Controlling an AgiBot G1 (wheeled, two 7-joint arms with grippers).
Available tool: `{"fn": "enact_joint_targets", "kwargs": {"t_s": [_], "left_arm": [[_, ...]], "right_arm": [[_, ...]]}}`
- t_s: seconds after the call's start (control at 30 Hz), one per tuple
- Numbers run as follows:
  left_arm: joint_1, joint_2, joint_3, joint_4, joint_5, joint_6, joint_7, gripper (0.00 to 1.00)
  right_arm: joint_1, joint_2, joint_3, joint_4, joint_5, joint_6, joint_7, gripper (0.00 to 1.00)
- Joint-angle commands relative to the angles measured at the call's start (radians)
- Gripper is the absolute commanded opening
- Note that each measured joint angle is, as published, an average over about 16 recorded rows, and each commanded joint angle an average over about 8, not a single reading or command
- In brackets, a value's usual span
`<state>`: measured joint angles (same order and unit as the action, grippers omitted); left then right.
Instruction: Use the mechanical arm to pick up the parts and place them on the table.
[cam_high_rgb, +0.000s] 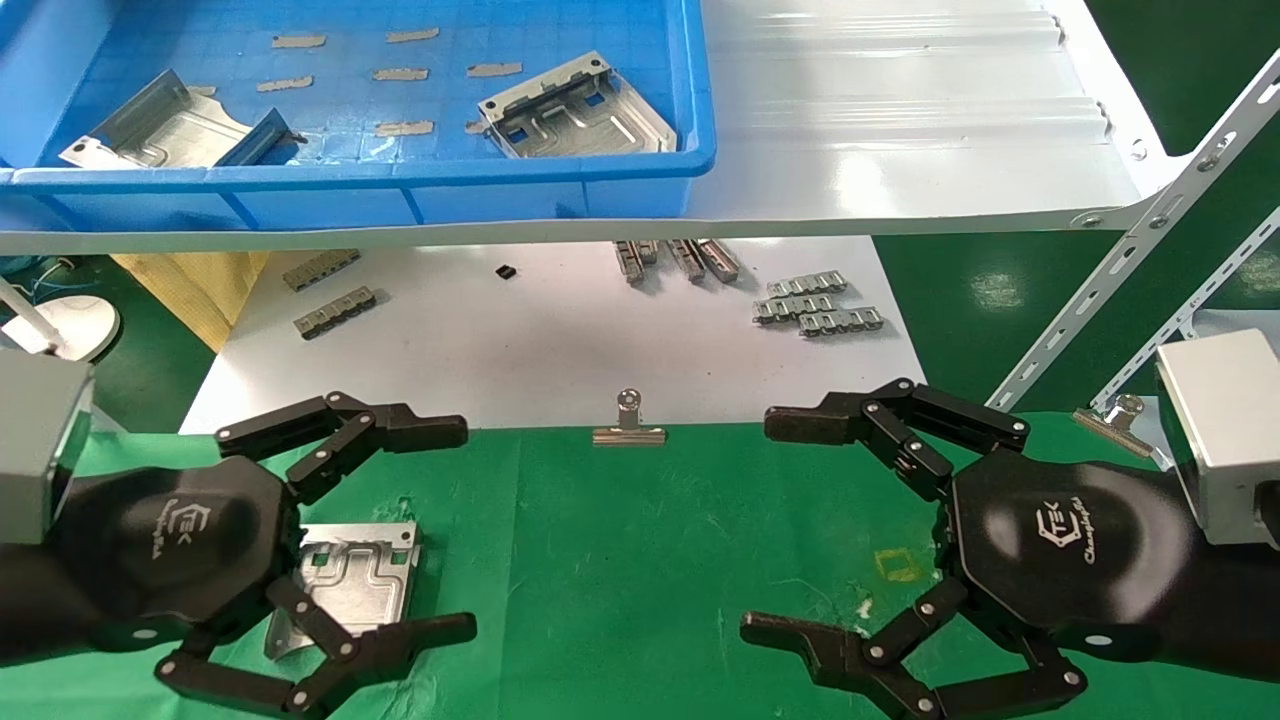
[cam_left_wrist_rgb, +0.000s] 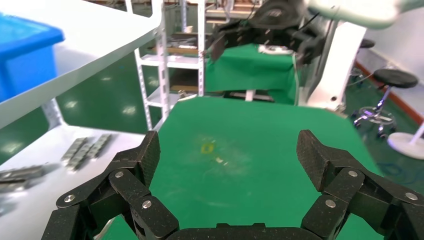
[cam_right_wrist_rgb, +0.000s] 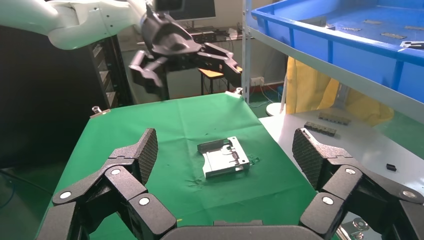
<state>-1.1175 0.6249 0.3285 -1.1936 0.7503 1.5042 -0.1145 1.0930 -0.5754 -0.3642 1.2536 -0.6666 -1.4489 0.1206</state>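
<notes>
One silver part lies flat on the green table, partly under my left hand; it also shows in the right wrist view. Two more parts lie in the blue tray: one on its right side, one on its left side. My left gripper is open and empty, high over the cloth, its fingers spread either side of the part's right edge; the left wrist view shows only bare cloth between them. My right gripper is open and empty over the table's right half.
The tray sits on a white shelf above and behind the table. A lower white surface carries small linked metal strips. A silver binder clip grips the cloth's far edge, another at the right. A yellow mark lies by my right hand.
</notes>
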Motion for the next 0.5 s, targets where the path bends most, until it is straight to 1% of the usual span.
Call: {"fn": "enact_joint_targets", "kwargs": {"t_s": [0.03,0.23,0.5], "left_arm": [[0.019,-0.006,-0.022,-0.040,-0.009,-0.004,-0.032,1.00],[0.053,-0.017,-0.060,-0.111,-0.025,-0.009,-0.083,1.00],[0.057,-0.019,-0.064,-0.117,-0.028,-0.011,-0.085,1.00]], "right_arm": [[0.000,0.000,0.000,0.000,0.000,0.000,0.000,1.00],[0.000,0.000,0.000,0.000,0.000,0.000,0.000,1.00],[0.000,0.000,0.000,0.000,0.000,0.000,0.000,1.00]]}}
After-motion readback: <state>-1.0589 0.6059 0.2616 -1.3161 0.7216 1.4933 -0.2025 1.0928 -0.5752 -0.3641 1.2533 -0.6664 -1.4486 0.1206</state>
